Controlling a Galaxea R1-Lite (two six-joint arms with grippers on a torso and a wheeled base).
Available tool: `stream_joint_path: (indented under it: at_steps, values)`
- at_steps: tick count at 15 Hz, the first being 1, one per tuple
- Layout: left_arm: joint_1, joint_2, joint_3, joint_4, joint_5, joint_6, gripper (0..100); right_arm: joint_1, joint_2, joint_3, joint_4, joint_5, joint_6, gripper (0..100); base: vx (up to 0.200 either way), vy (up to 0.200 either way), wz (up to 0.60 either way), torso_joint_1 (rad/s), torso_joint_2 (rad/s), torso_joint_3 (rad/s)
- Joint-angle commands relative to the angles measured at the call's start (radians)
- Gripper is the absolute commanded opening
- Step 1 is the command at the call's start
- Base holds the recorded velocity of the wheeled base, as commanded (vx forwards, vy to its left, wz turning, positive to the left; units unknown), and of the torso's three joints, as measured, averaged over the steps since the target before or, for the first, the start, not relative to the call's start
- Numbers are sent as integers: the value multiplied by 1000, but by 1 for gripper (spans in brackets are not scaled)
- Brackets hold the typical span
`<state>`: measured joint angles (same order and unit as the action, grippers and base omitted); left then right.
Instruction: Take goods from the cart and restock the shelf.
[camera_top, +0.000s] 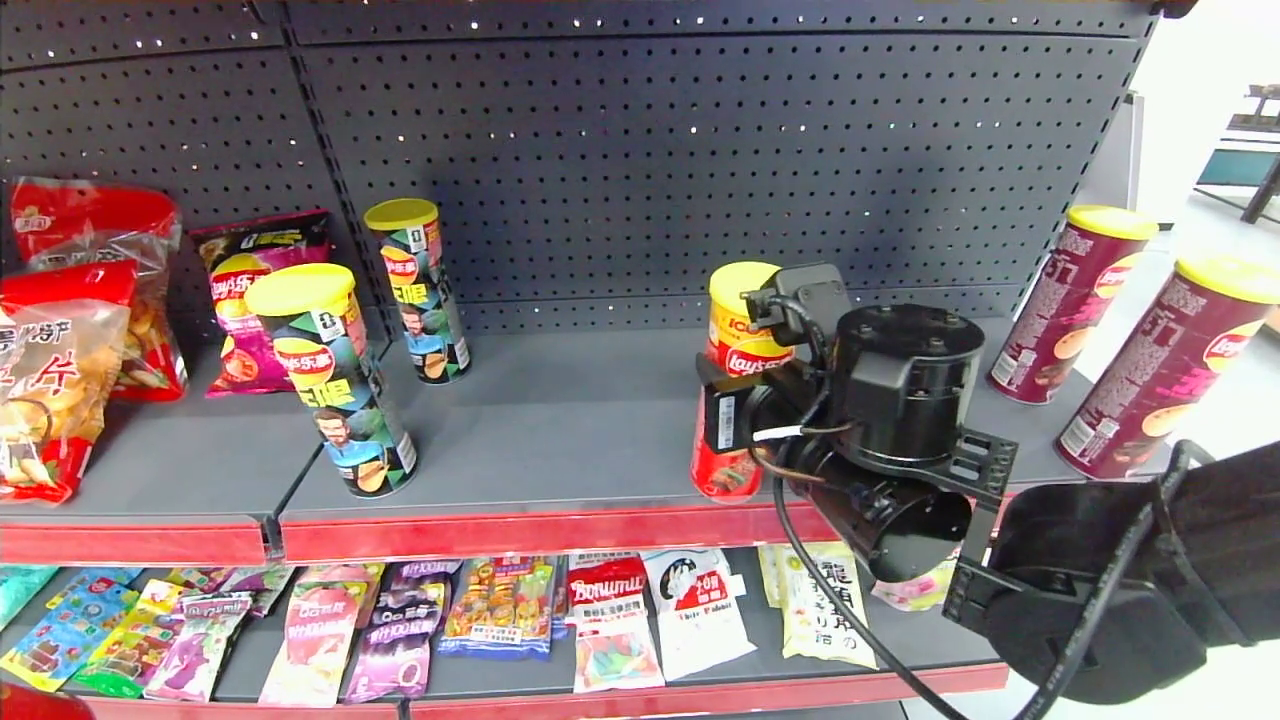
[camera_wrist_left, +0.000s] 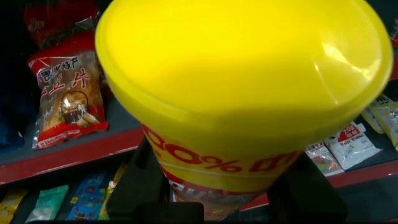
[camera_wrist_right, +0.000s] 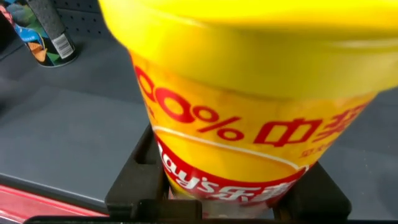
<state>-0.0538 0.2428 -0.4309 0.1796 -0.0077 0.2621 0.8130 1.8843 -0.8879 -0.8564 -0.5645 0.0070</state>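
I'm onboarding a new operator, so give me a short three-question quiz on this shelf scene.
1. True or false: the right end effector grips a red-and-yellow cylindrical chip can with a yellow lid near the front edge of the grey metal shelf.
2. How many maroon cylindrical chip cans stand at its right end? A one, B two, C four.
3. Fill in: the two green-patterned cylindrical cans have ___ lids.
Key: 1 true; 2 B; 3 yellow.
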Motion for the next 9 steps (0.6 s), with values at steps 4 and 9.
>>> stream_joint_path:
  at_steps: [4,9]
  values:
    - [0,1,1,1,-2,0,0,-6,3,-17,8,-5,-21,0,0,0,0,0,0,0]
    - [0,-8,3,1,0,0,0,-3,12,-17,5,-6,-21,100,0,0,0,0,0,0]
